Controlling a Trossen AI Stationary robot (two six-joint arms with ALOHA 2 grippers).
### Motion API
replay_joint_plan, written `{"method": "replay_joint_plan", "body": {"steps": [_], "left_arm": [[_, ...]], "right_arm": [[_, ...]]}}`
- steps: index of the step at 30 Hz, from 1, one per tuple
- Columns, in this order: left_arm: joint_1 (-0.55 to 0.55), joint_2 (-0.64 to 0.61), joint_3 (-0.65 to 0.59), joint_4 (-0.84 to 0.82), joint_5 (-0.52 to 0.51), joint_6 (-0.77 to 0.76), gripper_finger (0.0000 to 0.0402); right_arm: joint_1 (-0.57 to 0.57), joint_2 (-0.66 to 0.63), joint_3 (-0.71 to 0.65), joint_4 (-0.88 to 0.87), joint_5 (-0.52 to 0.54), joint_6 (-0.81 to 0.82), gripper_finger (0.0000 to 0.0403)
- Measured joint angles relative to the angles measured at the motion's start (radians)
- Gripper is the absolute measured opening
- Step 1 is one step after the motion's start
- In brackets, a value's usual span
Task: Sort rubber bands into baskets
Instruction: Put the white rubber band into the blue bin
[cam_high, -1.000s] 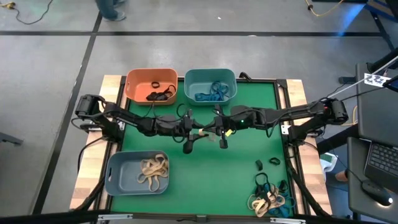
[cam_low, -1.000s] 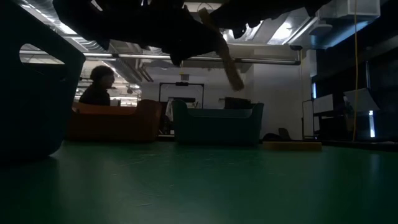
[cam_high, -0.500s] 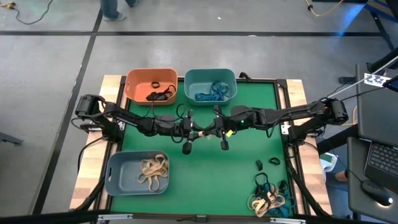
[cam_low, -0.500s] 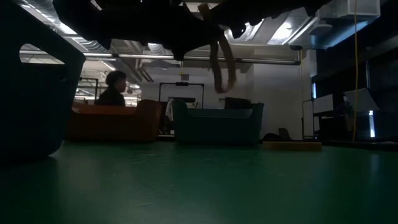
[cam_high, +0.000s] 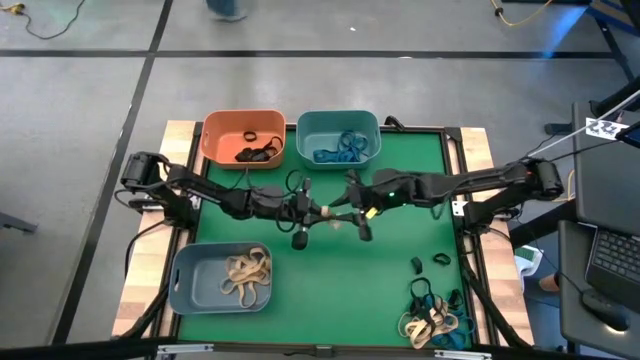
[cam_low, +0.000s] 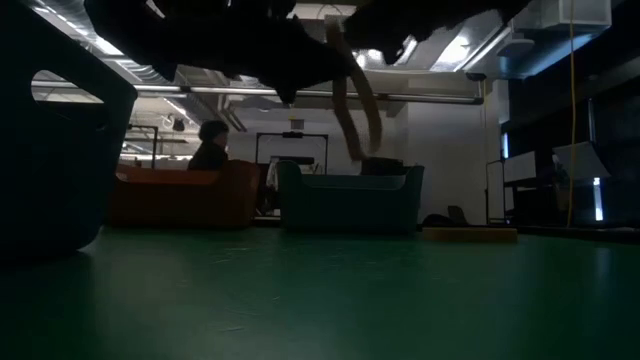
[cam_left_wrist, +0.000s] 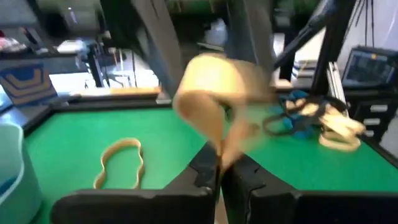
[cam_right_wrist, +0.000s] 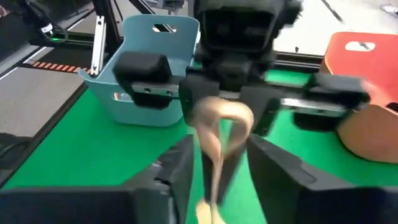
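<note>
Tools meet over the middle of the green worktop (cam_high: 400, 290): we see the left tool (cam_high: 318, 212) and the right tool (cam_high: 340, 214) nearly tip to tip, raised above the mat. The left tool's fingers (cam_left_wrist: 205, 171) are pressed together on a tan rubber band (cam_left_wrist: 214, 99); the right tool's fingers (cam_right_wrist: 180, 165) stand apart on either side of that same band. In the low view the band (cam_low: 352, 95) hangs as a narrow loop, its long axis running downward, leaning slightly, with its closed end lowest. Another tan band (cam_left_wrist: 119, 163) lies flat on the mat. Beyond the tools stand the orange basket (cam_high: 215, 135) with black bands and the teal basket (cam_high: 310, 128) with blue ones; the grey-blue basket (cam_high: 190, 285), holding tan bands, sits at the near left. A mixed heap of bands (cam_high: 432, 318) lies at the near right corner.
</note>
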Motion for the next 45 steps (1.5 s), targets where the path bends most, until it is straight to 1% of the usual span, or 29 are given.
{"method": "replay_joint_plan", "body": {"steps": [4, 9, 14, 21, 25, 29, 34, 42, 45], "left_arm": [[-0.013, -0.001, 0.000, -0.052, 0.000, 0.001, 0.0010], [-0.028, -0.001, 0.010, -0.165, 0.000, 0.038, 0.0004], [-0.052, -0.018, 0.068, -0.383, -0.003, 0.033, 0.0007], [-0.115, -0.068, 0.181, -0.729, -0.061, 0.000, 0.0009], [-0.160, -0.100, 0.244, -0.879, -0.103, -0.030, 0.0009], [-0.210, -0.142, 0.308, -1.017, -0.124, -0.080, 0.0009], [-0.271, -0.199, 0.359, -1.186, -0.139, -0.166, 0.0009], [-0.363, -0.318, 0.367, -1.370, -0.141, -0.406, 0.0010], [-0.402, -0.363, 0.367, -1.448, -0.140, -0.526, 0.0010]], "right_arm": [[0.000, -0.078, 0.000, -0.133, 0.000, 0.025, 0.0183], [0.000, -0.097, 0.001, -0.248, 0.000, 0.100, 0.0193], [0.028, -0.087, -0.029, -0.338, 0.014, 0.127, 0.0193], [0.094, -0.092, -0.076, -0.396, 0.113, 0.147, 0.0193], [0.128, -0.092, -0.094, -0.405, 0.167, 0.178, 0.0193], [0.159, -0.092, -0.114, -0.402, 0.202, 0.185, 0.0193], [0.183, -0.092, -0.142, -0.402, 0.257, 0.224, 0.0193], [0.182, -0.091, -0.175, -0.395, 0.334, 0.285, 0.0193], [0.183, -0.091, -0.182, -0.393, 0.346, 0.288, 0.0193]]}}
